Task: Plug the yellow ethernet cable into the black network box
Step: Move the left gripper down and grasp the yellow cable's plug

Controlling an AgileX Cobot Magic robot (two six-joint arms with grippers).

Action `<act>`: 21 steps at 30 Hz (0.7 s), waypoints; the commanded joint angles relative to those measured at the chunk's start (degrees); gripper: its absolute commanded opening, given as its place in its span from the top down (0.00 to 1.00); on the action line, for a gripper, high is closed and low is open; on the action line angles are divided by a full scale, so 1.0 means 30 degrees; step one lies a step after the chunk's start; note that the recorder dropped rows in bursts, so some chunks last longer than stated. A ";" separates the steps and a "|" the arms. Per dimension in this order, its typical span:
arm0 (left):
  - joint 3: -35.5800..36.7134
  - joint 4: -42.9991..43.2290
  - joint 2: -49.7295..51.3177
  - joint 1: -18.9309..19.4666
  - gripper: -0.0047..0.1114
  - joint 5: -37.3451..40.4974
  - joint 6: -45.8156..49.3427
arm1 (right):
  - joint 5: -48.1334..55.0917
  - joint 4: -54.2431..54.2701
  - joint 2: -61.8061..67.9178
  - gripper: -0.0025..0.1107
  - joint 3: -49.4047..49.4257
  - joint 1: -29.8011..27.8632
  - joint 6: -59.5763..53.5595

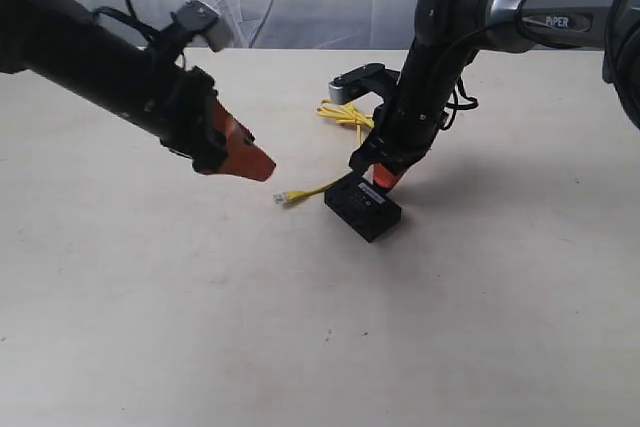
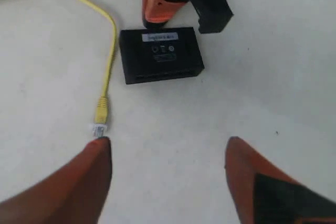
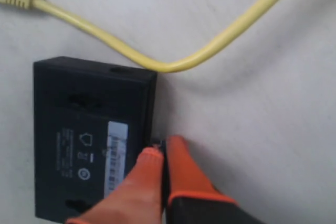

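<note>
On the table (image 1: 150, 327), the black network box (image 1: 362, 209) lies under the right gripper (image 1: 385, 179), whose fingers are pressed together at its edge, holding nothing. The left wrist view, unlike the exterior, shows the left gripper (image 2: 168, 142) spread wide and empty, with the plug (image 2: 100, 121) of the yellow ethernet cable (image 2: 110, 61) just off one fingertip (image 2: 98, 156).

Left arm (image 1: 90, 62) reaches in at a slant, its left gripper (image 2: 168, 148) held off the surface with orange fingers (image 2: 89, 177) spread wide apart. Right arm (image 1: 440, 57) bends steeply downward; the right gripper (image 3: 159, 150) appears closed, tips pressed together.
</note>
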 commanded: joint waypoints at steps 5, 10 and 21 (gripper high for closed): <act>-0.1294 0.1299 0.2902 -0.1943 0.40 -0.4532 0.0486 | -0.0256 0.0402 -0.0065 0.99 -0.0113 -0.0106 -0.0012; -0.2161 0.1458 0.3962 -0.2587 0.42 -0.5715 0.0028 | -0.0256 0.0513 -0.0065 0.99 -0.0113 -0.0106 -0.0018; -0.3763 0.4259 0.5708 -0.3035 0.42 -0.6460 -0.2044 | -0.0075 0.0510 -0.0065 0.99 -0.0113 -0.0106 0.0240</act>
